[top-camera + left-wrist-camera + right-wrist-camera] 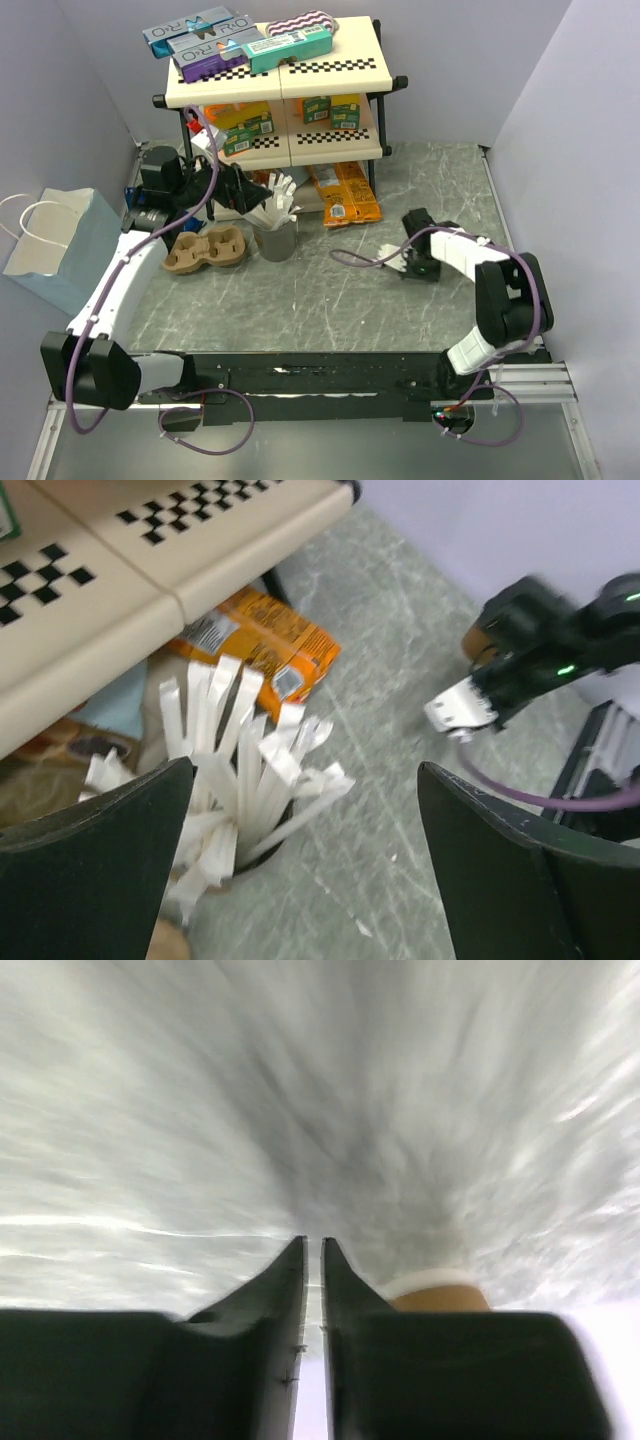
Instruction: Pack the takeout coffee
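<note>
Little of the packing looks done so far. The takeout coffee (438, 1295) is at the right side of the table (340, 300), just beside the right gripper (311, 1245). Only a part of its tan wall and pale rim shows, and I cannot see a black lid on it.

The jaws of the right gripper are almost together, with only a thin slit between them and nothing inside. The left gripper (305, 768) is spread wide and empty, above the grey cup (277, 242) full of white sticks (240, 770).

The brown cup carrier (205, 250) lies far to the left, well apart from the coffee, and its wells seem empty. A pale paper bag (60, 245) stands at the left edge; its inside is not visible.

I think what is left is to grasp the cup, close it with the lid, and put it in the carrier.
</note>
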Robot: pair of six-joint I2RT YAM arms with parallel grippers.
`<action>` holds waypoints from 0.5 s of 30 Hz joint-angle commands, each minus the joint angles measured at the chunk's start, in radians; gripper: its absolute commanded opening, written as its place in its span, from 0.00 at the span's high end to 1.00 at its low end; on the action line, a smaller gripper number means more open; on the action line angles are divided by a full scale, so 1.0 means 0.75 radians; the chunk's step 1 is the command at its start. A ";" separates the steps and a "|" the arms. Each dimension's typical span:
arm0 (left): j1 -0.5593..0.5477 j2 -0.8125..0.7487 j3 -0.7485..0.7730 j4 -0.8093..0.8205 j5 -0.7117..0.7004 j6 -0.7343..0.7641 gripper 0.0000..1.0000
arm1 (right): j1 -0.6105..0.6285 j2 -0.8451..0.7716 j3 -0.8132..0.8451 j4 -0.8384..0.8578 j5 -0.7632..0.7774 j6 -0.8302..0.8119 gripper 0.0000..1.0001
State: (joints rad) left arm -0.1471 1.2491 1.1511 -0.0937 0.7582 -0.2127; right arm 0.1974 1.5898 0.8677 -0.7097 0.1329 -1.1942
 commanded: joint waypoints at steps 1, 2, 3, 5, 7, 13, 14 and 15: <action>0.006 -0.131 0.087 -0.322 -0.100 0.348 0.00 | 0.184 -0.166 0.217 -0.217 -0.394 0.226 0.71; 0.006 -0.148 0.093 -0.386 -0.161 0.404 0.03 | 0.203 -0.185 0.254 -0.242 -0.487 0.317 0.58; 0.006 -0.180 0.097 -0.437 -0.192 0.455 0.03 | 0.217 -0.191 0.329 -0.246 -0.527 0.369 0.52; 0.006 -0.215 0.103 -0.595 -0.282 0.590 0.03 | 0.228 -0.195 0.399 -0.244 -0.651 0.518 0.42; 0.006 -0.264 0.091 -0.699 -0.370 0.664 0.03 | 0.228 -0.183 0.491 -0.230 -0.707 0.612 0.39; 0.012 -0.260 0.077 -0.908 -0.675 0.641 0.03 | 0.226 -0.234 0.622 -0.146 -0.836 0.972 0.29; 0.012 -0.252 0.073 -0.985 -0.669 0.668 0.03 | 0.222 -0.238 0.635 -0.156 -0.850 1.029 0.27; 0.012 -0.226 0.065 -1.024 -0.647 0.763 0.02 | 0.217 -0.238 0.661 -0.191 -0.913 1.052 0.27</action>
State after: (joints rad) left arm -0.1452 1.0451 1.1912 -0.6685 0.3744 0.2337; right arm 0.3702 1.4639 1.2911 -0.8276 -0.4030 -0.6109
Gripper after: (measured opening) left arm 0.970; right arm 0.717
